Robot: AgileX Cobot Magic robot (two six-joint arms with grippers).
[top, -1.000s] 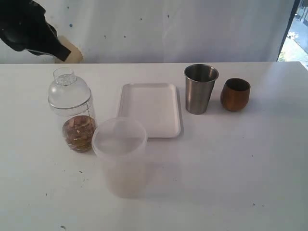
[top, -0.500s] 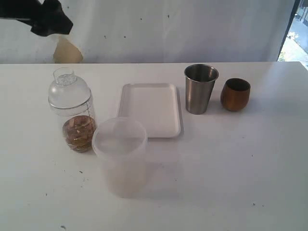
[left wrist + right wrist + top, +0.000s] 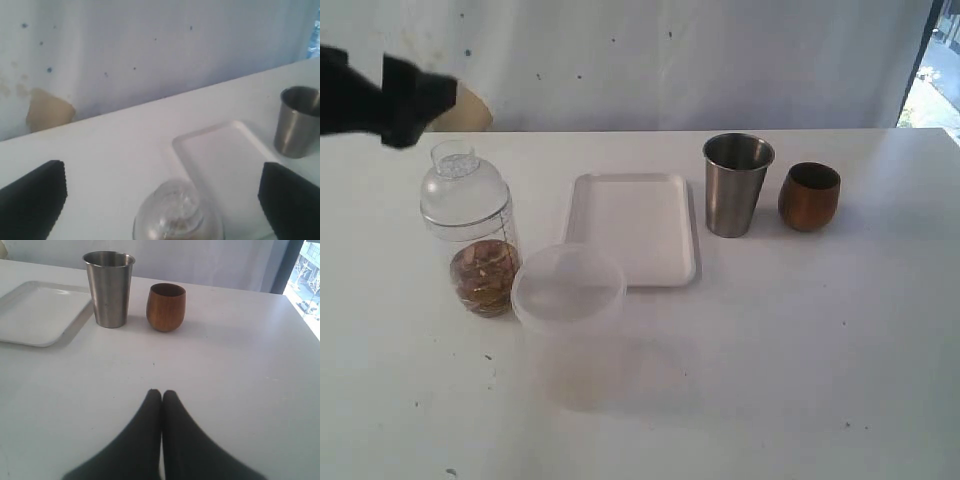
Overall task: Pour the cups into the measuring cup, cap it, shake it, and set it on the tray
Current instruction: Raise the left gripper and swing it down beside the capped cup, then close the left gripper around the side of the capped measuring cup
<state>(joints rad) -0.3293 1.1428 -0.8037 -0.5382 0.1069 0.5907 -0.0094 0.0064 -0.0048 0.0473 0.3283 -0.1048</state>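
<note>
Your measuring cup (image 3: 480,262) stands at the left of the exterior frame, on the table (image 3: 800,350) and off the tray (image 3: 632,228). It has brown material in its bottom and the domed cap (image 3: 463,192) seated on top. The frosted tub (image 3: 570,335) sits just beside it, lower centre. The steel tumbler (image 3: 736,185) and brown cup (image 3: 809,196) stand right of the tray. Your left gripper (image 3: 420,105) hovers at upper left near the cap, jaws spread wide, holding nothing. Your right gripper (image 3: 161,396) is pinched closed and empty.
</note>
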